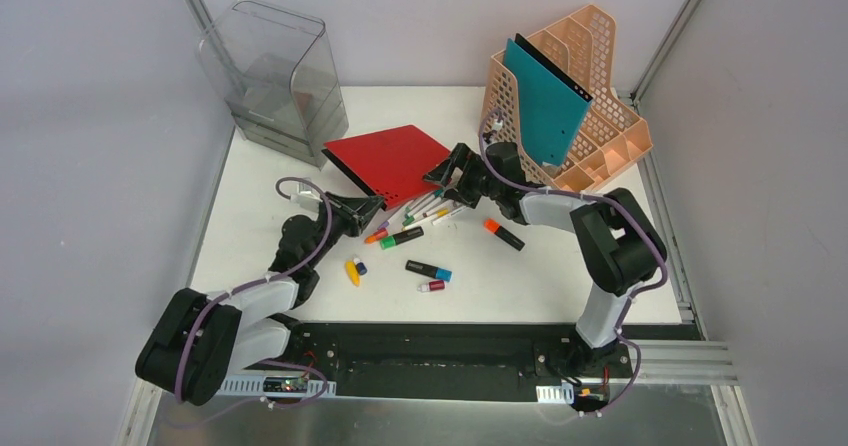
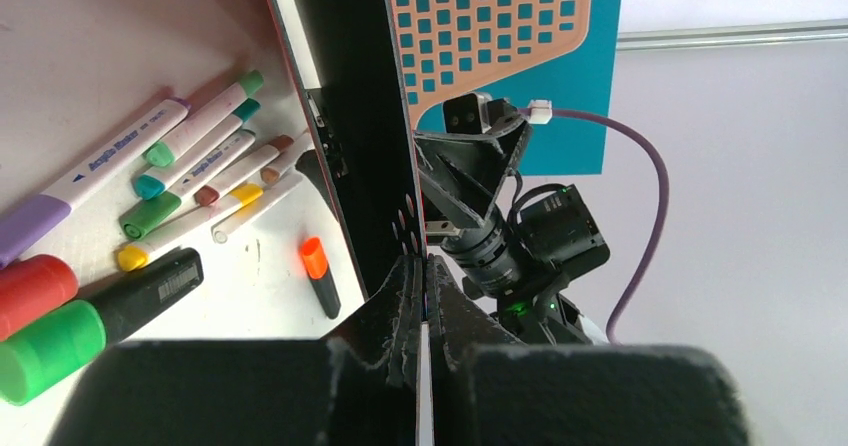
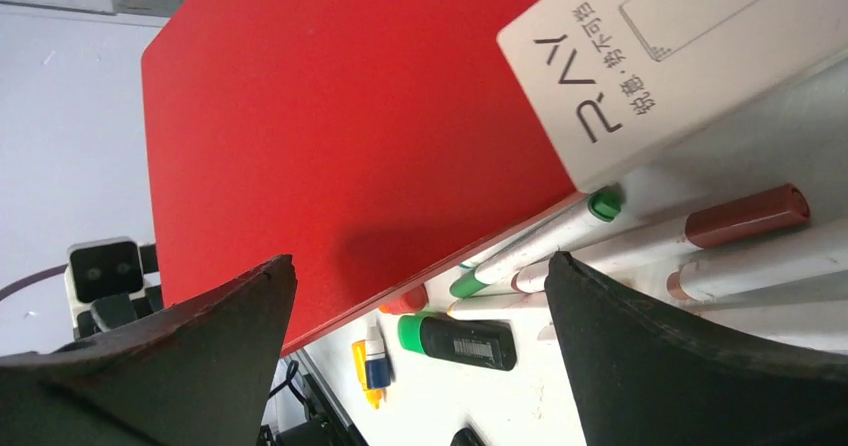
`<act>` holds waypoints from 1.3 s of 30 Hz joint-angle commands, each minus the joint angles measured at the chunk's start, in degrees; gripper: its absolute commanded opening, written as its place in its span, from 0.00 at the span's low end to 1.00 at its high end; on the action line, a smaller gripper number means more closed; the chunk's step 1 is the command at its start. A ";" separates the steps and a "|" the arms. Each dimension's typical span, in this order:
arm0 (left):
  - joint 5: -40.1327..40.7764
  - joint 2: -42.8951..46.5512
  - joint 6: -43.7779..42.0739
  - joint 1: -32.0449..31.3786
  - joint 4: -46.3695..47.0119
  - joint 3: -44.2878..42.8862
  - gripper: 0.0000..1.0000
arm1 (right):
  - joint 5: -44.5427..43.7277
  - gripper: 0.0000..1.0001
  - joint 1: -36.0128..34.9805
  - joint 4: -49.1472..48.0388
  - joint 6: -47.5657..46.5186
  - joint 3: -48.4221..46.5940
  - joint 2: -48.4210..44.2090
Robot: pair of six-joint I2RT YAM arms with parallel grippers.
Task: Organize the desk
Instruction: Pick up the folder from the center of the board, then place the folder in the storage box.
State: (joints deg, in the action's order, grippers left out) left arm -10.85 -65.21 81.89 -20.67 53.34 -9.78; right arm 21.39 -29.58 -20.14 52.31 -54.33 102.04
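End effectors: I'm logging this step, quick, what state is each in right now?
Left end effector: closed on the edge of the red notebook.
Right end effector: open, holding nothing.

One red notebook [image 1: 390, 156], one teal notebook [image 1: 545, 101], one bin [image 1: 275, 66], one organizer [image 1: 612, 136], many markers [image 1: 421, 209].

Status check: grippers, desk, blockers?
Left gripper shut on red folder, near corner. Right gripper open beside folder. Desk cluttered; markers lie partly under folder.
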 commanded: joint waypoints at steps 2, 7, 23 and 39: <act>1.89 3.32 -1.60 -1.00 -2.61 0.27 0.00 | -1.84 0.99 -0.56 -4.77 6.96 -2.55 3.19; 1.02 2.99 -1.13 -2.06 -2.38 0.12 0.00 | -0.57 0.98 -0.57 -7.86 10.86 -3.84 5.76; -3.48 11.80 -1.64 -2.45 -10.33 2.44 0.00 | 3.83 0.87 0.47 -16.40 14.11 -4.39 5.82; -8.33 12.02 -2.55 -3.21 -13.70 3.49 0.00 | 6.88 0.37 0.53 -22.31 15.45 -4.03 5.76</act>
State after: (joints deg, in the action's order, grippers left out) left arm -15.88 -52.66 81.34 -22.94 37.80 -6.59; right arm 26.02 -28.80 -35.48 66.92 -56.95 108.73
